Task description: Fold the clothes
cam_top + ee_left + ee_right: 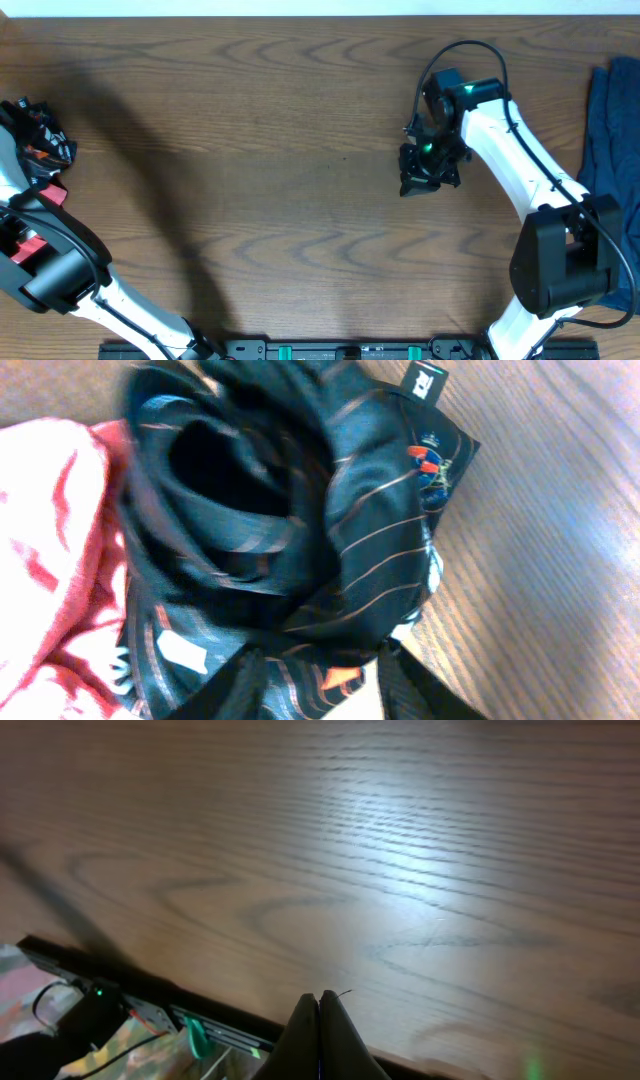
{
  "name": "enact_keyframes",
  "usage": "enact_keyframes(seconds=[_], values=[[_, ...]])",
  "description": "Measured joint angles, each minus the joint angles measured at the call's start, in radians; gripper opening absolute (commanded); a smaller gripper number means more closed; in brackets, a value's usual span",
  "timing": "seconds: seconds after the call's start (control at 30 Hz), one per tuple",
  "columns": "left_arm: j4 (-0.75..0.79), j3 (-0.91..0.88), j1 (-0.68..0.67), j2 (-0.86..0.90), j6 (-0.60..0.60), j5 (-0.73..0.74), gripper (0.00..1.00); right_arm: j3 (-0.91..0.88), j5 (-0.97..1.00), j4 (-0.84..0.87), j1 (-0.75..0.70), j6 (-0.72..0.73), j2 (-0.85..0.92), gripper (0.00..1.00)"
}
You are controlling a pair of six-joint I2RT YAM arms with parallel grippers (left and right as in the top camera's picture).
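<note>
The black cycling jersey [300, 530] with thin orange lines and white-and-red logos is bunched in a heap at the table's far left edge [40, 135]. My left gripper [325, 685] has its two fingers on either side of a fold of the jersey but does not grip it. A red shirt [50, 560] lies against the jersey's front side. My right gripper [320, 1010] is shut and empty, hovering over bare wood right of the table's middle [428, 172]. A dark blue shirt [612, 130] lies at the right edge.
The wooden table [280, 150] spans the view. A black rail [340, 350] runs along the front edge. A red patch [22, 247] shows by the left arm's elbow. The right arm's base [560, 260] stands at the front right.
</note>
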Motion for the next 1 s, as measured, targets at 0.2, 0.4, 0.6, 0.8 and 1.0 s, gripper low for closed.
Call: enact_keyframes(seconds=[0.2, 0.4, 0.6, 0.8, 1.0], values=[[0.0, 0.0, 0.038, 0.0, 0.007, -0.01, 0.67, 0.0, -0.026, 0.011, 0.028, 0.0, 0.0, 0.01], [0.0, 0.0, 0.055, 0.0, 0.02, -0.016, 0.82, 0.0, -0.033, 0.022, 0.031, 0.0, 0.0, 0.01], [0.006, 0.005, -0.006, 0.003, 0.025, -0.016, 0.82, 0.0, -0.033, 0.069, 0.03, 0.011, 0.0, 0.01], [0.054, 0.025, -0.109, 0.004, 0.027, -0.015, 0.83, 0.0, 0.019, 0.071, 0.029, 0.023, 0.0, 0.01], [0.048, 0.04, -0.13, 0.034, 0.028, -0.037, 0.83, 0.0, 0.061, 0.085, 0.029, 0.029, 0.015, 0.01]])
